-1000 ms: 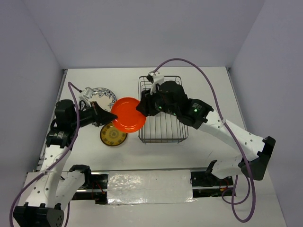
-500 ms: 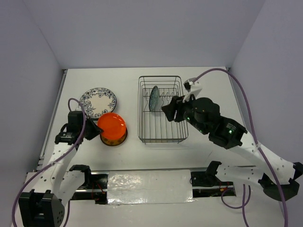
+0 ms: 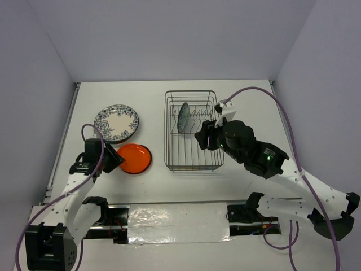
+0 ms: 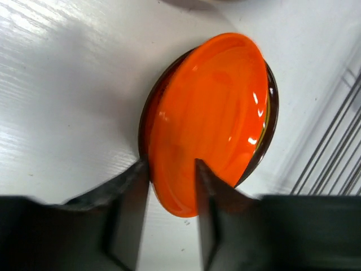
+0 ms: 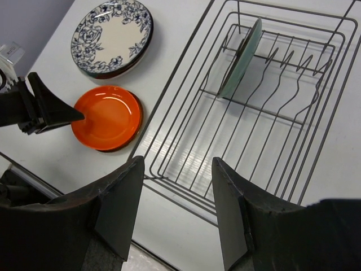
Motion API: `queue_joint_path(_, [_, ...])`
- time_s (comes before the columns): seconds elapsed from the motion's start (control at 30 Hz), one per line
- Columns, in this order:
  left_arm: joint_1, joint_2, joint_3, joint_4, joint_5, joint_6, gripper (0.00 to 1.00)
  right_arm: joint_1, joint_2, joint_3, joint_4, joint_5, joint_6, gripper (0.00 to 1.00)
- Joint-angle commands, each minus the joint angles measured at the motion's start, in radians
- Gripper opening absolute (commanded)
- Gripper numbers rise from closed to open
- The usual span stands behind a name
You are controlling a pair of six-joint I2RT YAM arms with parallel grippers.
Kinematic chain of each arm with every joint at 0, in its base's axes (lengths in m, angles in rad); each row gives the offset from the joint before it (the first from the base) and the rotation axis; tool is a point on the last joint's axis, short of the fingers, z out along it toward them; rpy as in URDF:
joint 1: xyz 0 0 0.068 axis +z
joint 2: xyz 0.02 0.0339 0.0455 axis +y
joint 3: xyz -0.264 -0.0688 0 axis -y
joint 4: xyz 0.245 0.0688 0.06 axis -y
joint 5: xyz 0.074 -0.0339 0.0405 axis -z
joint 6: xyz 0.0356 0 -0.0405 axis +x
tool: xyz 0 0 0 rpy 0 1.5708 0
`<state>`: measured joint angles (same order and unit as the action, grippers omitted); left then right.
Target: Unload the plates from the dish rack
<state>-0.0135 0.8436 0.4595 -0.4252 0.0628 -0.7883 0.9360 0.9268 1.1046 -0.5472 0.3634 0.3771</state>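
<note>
1. Standing well right of the unloaded plates, the dish rack (image 3: 187, 153) is by far the biggest thing on the table, and it is nearly bare.
2. Over its right side hovers the right gripper (image 5: 177, 169), its claw partly open with nothing in it.
3. Well left of the rack, the white plate with the blue floral rim (image 3: 117, 121) lies flat on a darker plate.
4. Nearer the arms, the red-orange plate (image 4: 211, 113) sits on a dark-rimmed plate (image 4: 273, 113), seemingly not quite flat at the gripper's side.
5. One small teal plate (image 5: 240, 59) stands on edge between the prongs at the rack's far left. I'd say it is the last one to come out.
6. The left gripper (image 4: 169, 186) is opening its claw around the orange plate's near rim.
7. To finish this placement well, it should part the claw only slightly further. It should then draw straight back and low, so the plate settles without sliding off the one beneath.
</note>
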Motion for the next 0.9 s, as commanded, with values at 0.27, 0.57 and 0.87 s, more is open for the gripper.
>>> queue_joint_path(0.27, [-0.003,-0.1,0.053,-0.02,0.078,-0.003,1.0,-0.003,0.154,0.08,-0.051,0.109,-0.004,0.65])
queue_joint_path(0.57, [-0.005,-0.146,0.404,-0.213,-0.001,0.26,1.0,-0.14,0.609,0.388,-0.201,0.219,0.0,0.65])
queue_joint_path(0.87, [-0.013,-0.152,0.415,-0.187,-0.092,0.373,0.99,-0.25,0.969,0.748,-0.292,0.259,-0.024,0.64])
